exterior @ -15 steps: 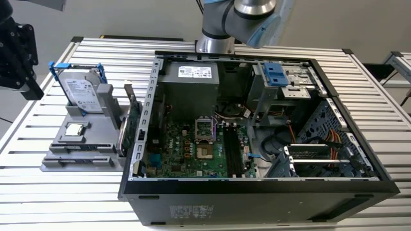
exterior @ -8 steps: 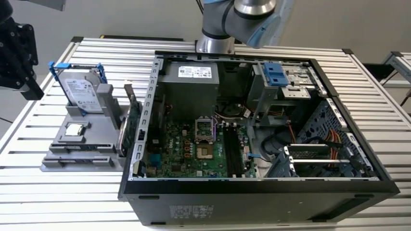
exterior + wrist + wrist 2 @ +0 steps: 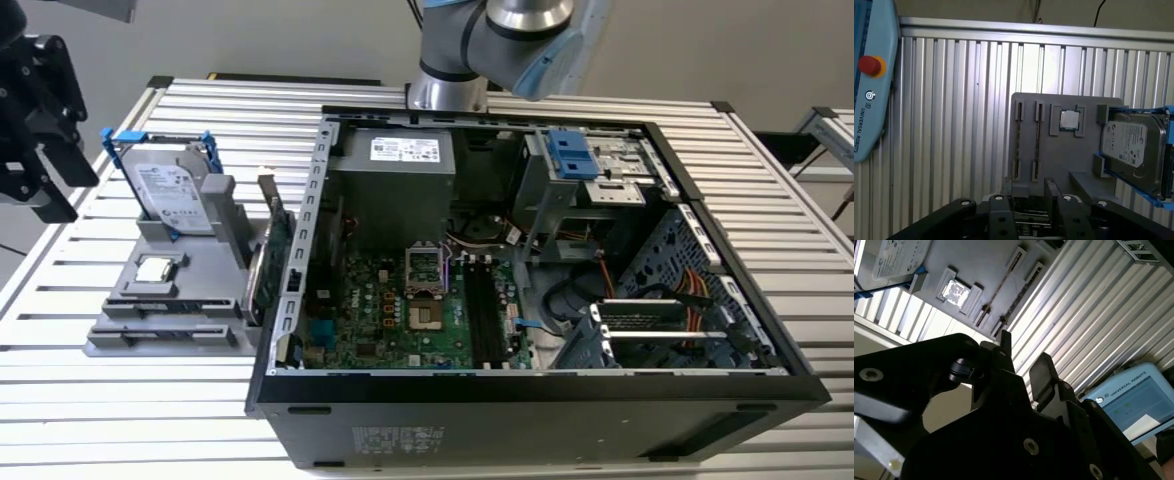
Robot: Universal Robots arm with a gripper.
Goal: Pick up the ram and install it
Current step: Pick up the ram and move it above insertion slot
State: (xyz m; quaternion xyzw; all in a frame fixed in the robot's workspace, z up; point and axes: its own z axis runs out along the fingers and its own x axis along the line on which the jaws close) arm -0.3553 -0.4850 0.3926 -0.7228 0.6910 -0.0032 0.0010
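Gripper (image 3: 1029, 186) fingers were open & empty; ram (image 3: 1037, 142) stood edge-on ahead of tips in tray (image 3: 1064, 155). Risk: slight misalign. could've nipped neighbouring strip (image 3: 1018, 142).

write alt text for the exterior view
An open PC case lies on a slatted table, motherboard exposed. At the exterior view's left, a grey holder carries a hard drive, a chip and the ram. The arm stands behind.
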